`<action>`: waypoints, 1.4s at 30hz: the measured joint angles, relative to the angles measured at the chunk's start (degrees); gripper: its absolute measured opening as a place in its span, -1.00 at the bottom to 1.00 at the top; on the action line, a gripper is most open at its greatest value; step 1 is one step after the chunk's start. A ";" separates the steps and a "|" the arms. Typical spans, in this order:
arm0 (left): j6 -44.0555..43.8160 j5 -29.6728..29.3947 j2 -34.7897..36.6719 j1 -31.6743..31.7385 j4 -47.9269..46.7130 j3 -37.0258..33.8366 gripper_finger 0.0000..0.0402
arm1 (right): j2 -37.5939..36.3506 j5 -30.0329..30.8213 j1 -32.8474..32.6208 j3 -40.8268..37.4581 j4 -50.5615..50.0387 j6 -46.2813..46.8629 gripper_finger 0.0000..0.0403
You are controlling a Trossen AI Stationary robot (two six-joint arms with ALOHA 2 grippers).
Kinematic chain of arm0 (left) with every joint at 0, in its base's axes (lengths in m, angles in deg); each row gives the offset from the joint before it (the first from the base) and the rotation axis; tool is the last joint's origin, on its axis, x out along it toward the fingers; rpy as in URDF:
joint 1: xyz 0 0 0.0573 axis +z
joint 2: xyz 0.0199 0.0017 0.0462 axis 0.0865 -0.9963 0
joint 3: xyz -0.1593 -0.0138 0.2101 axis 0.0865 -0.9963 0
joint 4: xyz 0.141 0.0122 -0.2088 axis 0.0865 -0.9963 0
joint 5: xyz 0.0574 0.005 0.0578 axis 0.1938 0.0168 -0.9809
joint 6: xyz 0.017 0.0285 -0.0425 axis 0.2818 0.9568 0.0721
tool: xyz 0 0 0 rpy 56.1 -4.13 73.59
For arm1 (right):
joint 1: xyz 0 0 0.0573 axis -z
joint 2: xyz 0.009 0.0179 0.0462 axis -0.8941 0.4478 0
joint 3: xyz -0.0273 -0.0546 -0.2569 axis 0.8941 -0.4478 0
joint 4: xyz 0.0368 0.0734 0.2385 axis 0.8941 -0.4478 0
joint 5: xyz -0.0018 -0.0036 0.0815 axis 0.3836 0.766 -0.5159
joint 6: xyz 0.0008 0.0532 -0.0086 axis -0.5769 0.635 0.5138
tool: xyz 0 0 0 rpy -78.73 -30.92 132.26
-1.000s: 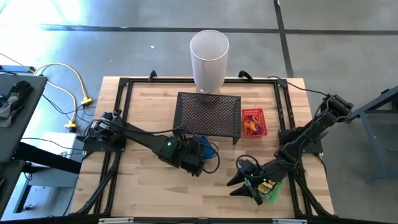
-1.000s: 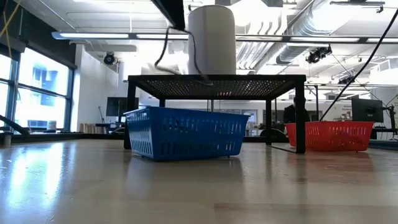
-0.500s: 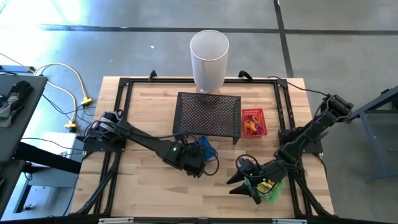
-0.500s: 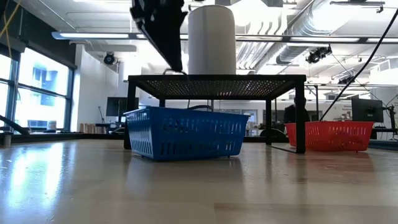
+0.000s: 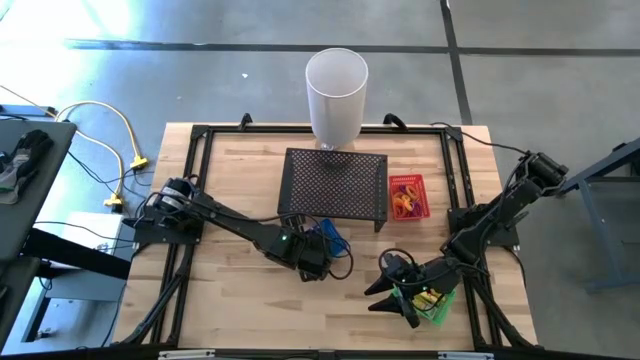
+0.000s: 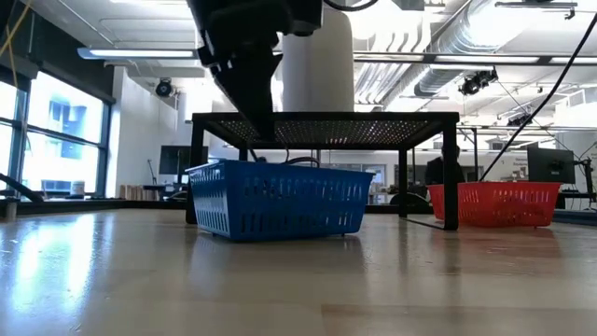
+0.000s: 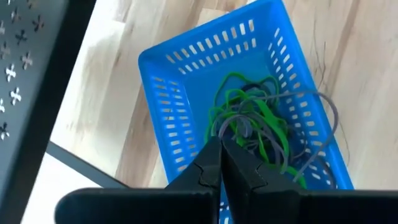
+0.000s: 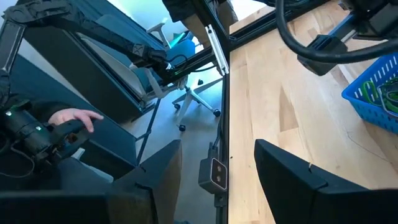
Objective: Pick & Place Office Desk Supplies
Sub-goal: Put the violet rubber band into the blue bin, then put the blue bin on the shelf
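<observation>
A blue basket (image 7: 186, 93) stands on the table near the black mesh stand (image 5: 335, 187) and holds tangled green, purple and grey bands (image 7: 255, 124). My left gripper (image 7: 221, 142) is shut and points down into it; the low view shows that left gripper (image 6: 264, 149) at the blue basket's rim (image 6: 280, 173). My right gripper (image 5: 385, 300) waits open at the near right, beside a green basket (image 5: 437, 310) with yellow pieces (image 5: 428, 298). A red basket (image 5: 408, 197) holds orange and yellow items. My left gripper seems to pinch a thin grey band (image 7: 239, 127) at its fingertips, from above and pointing down. The fingertips hide the exact place. The band lies slack on the heap in the basket, and one loop (image 7: 333, 118) hangs over the basket's wall.
A tall white cylinder (image 5: 337, 90) stands at the far edge behind the mesh stand. A black frame (image 5: 195, 200) runs around the table. Bare wood lies at the near left. In the right wrist view a person's hand (image 8: 74, 118) shows beyond the table.
My left gripper has come down toward the blue basket, from higher above it to the basket's rim. A thin loop that hung below it has gone down into the basket with it.
</observation>
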 joint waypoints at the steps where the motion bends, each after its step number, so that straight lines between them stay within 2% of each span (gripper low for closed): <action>1: 1.08 0.11 0.00 0.01 0.00 0.00 -1.00 | 0.00 0.08 0.00 0.00 0.00 0.00 -0.06; 10: 2.26 1.65 -1.09 1.26 -0.10 0.02 -0.96 | 0.00 0.85 0.00 -0.01 -0.31 0.23 -0.06; 14: -0.17 2.98 -1.11 2.29 -0.03 0.02 -0.80 | 0.00 0.85 0.00 0.00 -0.31 0.26 -0.06; 18: -0.27 5.71 -1.11 3.00 0.01 0.02 -0.57 | 0.00 0.83 0.00 0.00 -0.31 0.39 -0.06; 22: -0.29 5.85 -1.07 2.81 -0.01 0.02 -0.35 | 0.00 0.83 0.00 0.00 -0.31 0.42 -0.06; 30: -0.41 10.56 4.72 1.38 0.17 1.20 -0.26 | 0.00 0.84 0.00 -0.02 -0.64 0.42 -0.06; 33: 4.13 12.79 7.46 -0.24 -0.85 1.21 -0.26 | 0.00 0.84 0.03 -0.02 -0.67 0.42 -0.06; 38: 16.40 12.38 8.33 -3.16 -3.27 1.04 -0.26 | 0.00 0.83 0.65 -0.02 -0.66 0.42 -0.06; 42: 19.63 12.49 7.14 -4.20 -3.41 0.43 -0.26 | 0.00 0.83 0.72 -0.02 -0.68 0.42 -0.06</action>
